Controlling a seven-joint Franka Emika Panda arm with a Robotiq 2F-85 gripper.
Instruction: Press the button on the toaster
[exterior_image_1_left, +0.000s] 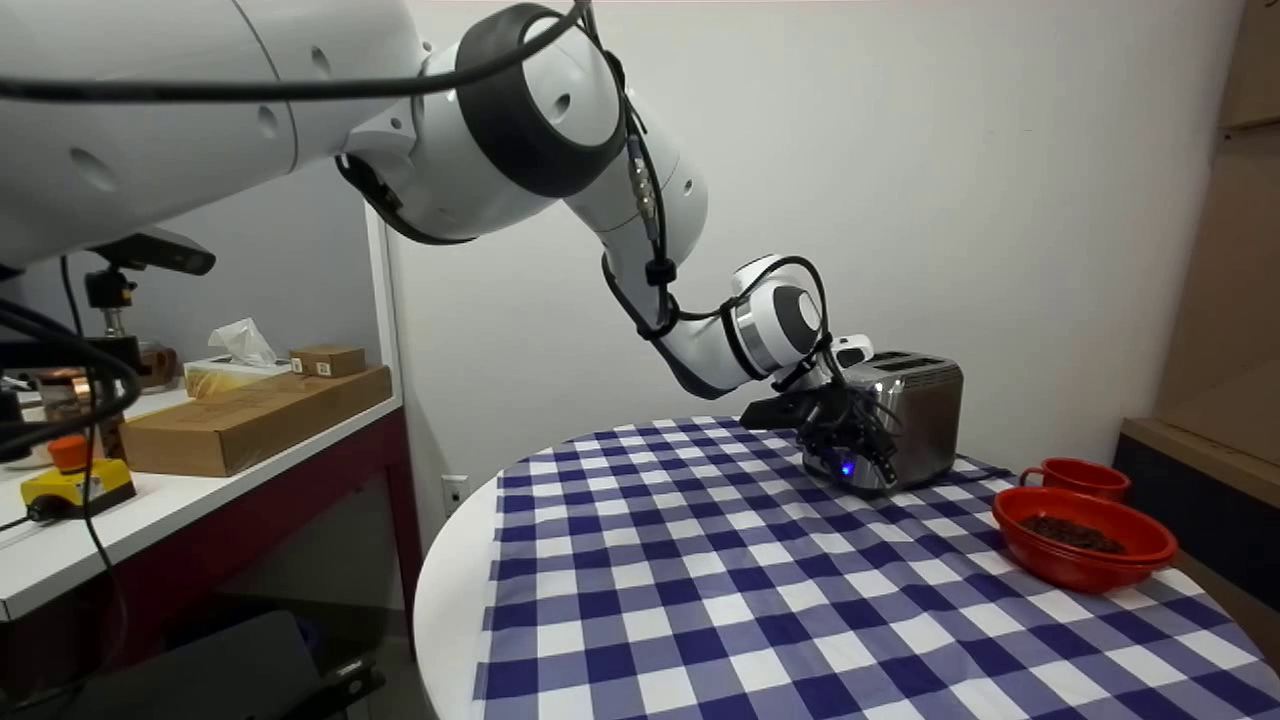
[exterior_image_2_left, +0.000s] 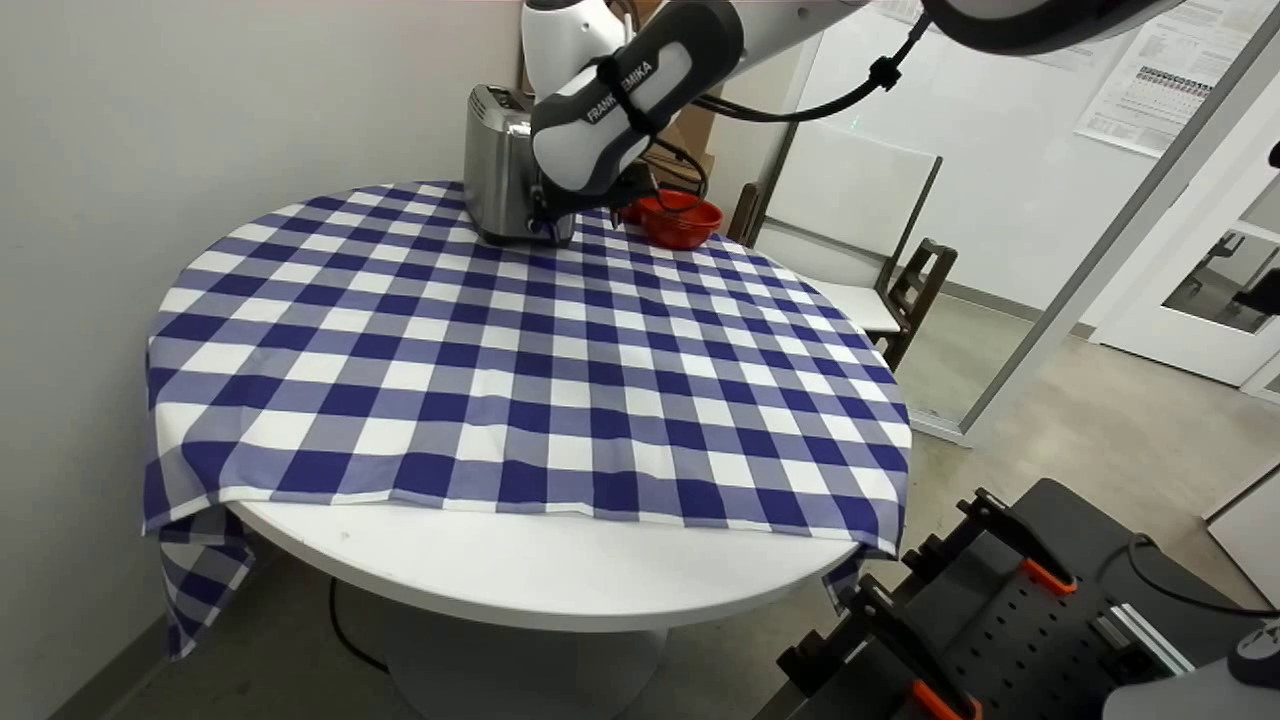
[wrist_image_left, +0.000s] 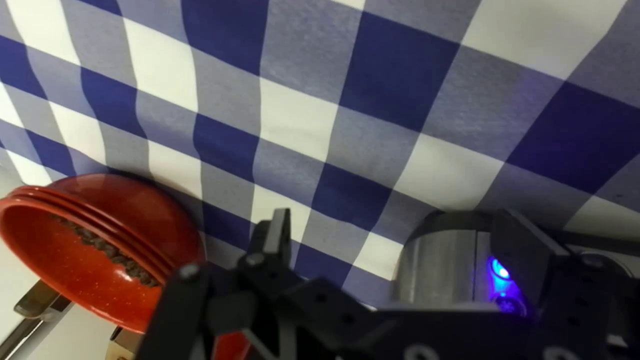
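My pincer (wrist_image_left: 395, 235) has its fingers spread apart, one fingertip (wrist_image_left: 525, 255) beside the glowing blue light (wrist_image_left: 500, 270) on the two-slot toaster (exterior_image_1_left: 930, 420); I cannot tell whether they touch. The toaster stands near the wall-side edge of the round table (exterior_image_2_left: 540, 570).

– Where's there room to pass?
– Low over the checked cloth (exterior_image_1_left: 640, 560), right up to the blue-lit end of the toaster (exterior_image_1_left: 925, 420); there the gripper (wrist_image_left: 395, 220) blocks the way, with the arm (exterior_image_1_left: 610, 195) slanting down above
– Round the back?
– The wall (exterior_image_1_left: 900, 150) rises behind
– And the other side?
– A strip of cloth leads between toaster and red bowl (exterior_image_1_left: 1090, 575), but a red cup (exterior_image_1_left: 1100, 478) stands just beside the bowl
– Anything tighter?
– One finger (wrist_image_left: 522, 255) stands across that lit end; touching or not, I can't tell
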